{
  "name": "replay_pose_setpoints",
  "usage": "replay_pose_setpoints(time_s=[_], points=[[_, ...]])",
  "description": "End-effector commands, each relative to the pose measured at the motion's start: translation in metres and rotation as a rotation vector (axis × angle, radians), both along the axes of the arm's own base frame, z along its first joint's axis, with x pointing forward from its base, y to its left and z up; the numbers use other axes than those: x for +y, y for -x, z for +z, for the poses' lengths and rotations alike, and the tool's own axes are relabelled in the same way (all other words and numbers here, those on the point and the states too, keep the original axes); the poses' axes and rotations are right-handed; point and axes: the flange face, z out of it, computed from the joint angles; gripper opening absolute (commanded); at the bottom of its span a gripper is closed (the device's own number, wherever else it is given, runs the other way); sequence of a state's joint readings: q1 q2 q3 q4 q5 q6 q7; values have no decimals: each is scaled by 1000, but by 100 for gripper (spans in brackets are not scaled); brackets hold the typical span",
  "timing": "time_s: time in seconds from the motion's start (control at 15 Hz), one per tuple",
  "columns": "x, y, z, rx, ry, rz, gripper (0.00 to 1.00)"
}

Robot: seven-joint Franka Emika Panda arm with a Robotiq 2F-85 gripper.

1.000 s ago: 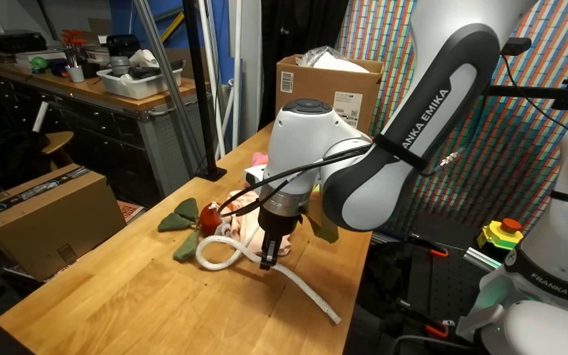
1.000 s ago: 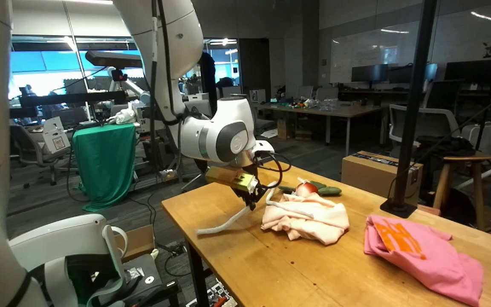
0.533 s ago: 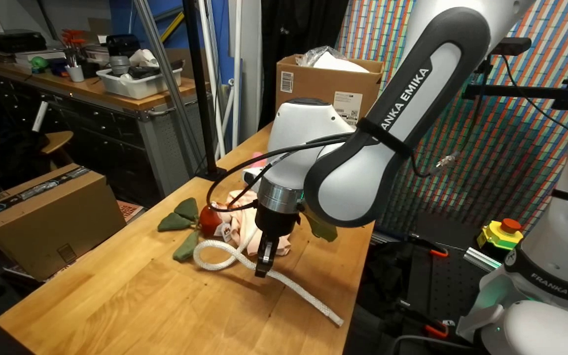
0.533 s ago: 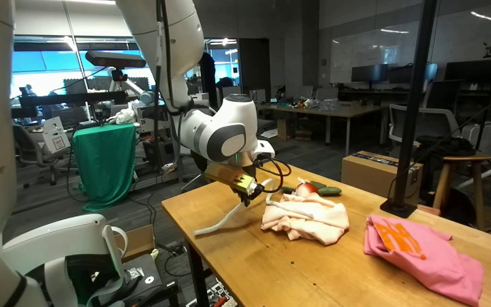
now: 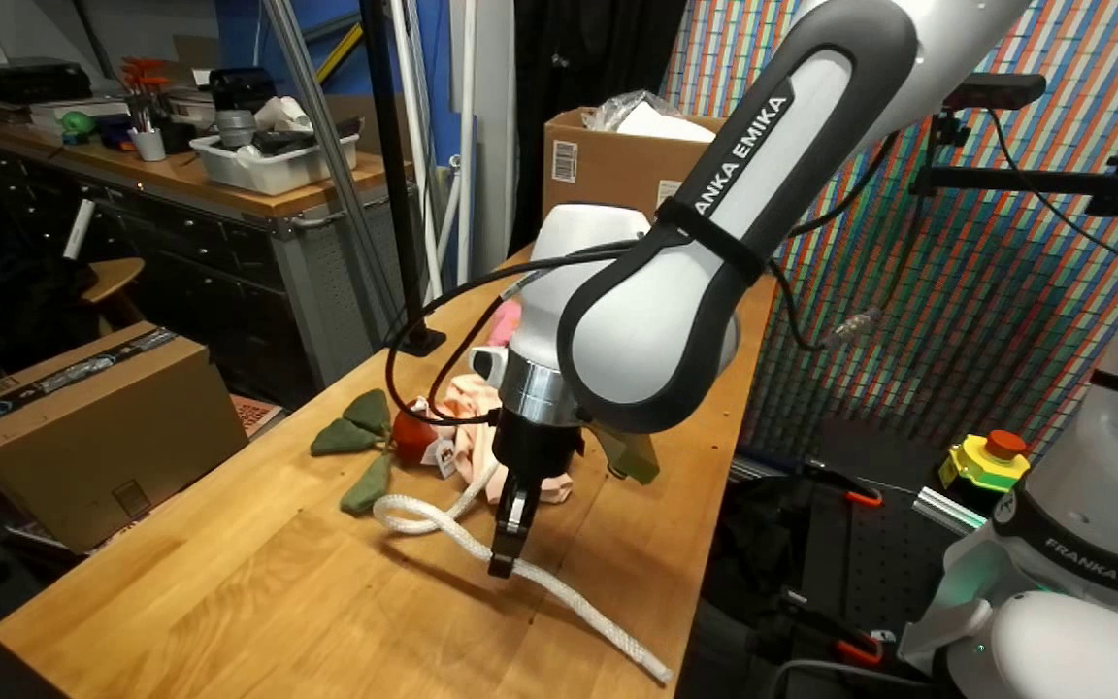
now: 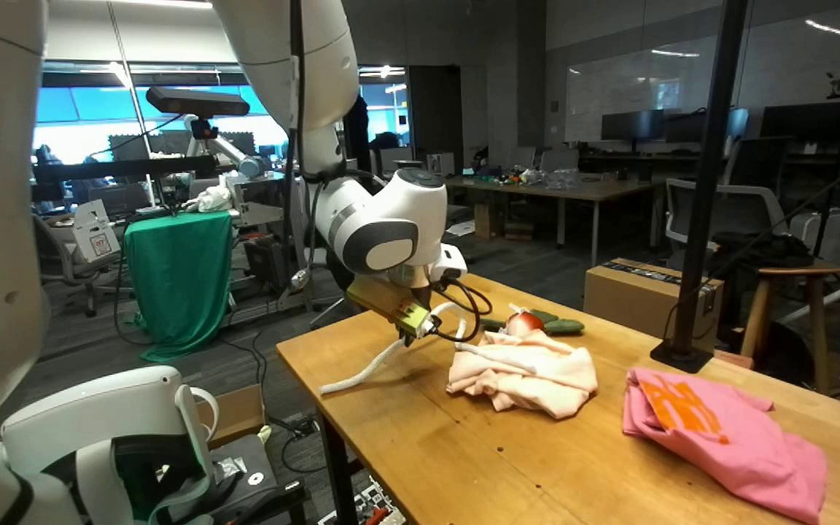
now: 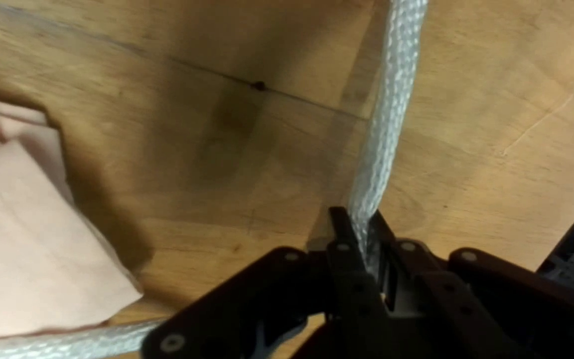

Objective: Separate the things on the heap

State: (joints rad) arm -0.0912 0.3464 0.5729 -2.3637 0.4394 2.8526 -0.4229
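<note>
Pinching a white braided rope (image 7: pixel 391 109), the gripper (image 7: pixel 359 219) has both jaws pressed against it, parted only by the rope's thickness. I see it pointing down, above the wooden surface (image 6: pixel 573 467). On one side of the gripper the rope runs to a loose end near the surface's edge; on the other it curls into a loop and then lies across the crumpled peach cloth (image 6: pixel 522 390). Just beside that cloth sits a round red object (image 5: pixel 411 433) with a white tag (image 5: pixel 443 456); near it are green leaf-shaped pieces (image 5: pixel 344 439). Well apart from these lies a pink cloth (image 6: pixel 748 452) with an orange print. Near it a black post (image 6: pixel 701 182) rises from the surface. In an exterior view, the robot arm (image 5: pixel 656 330) blocks part of the peach cloth.
</note>
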Motion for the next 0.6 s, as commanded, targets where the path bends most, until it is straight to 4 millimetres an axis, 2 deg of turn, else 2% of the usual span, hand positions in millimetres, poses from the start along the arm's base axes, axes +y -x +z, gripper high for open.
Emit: replay_pose_setpoints(time_s=[0.0,0.53], points=[[11,-1,2,52,-92,55,8],[27,20,-8,177,-190,137,8]])
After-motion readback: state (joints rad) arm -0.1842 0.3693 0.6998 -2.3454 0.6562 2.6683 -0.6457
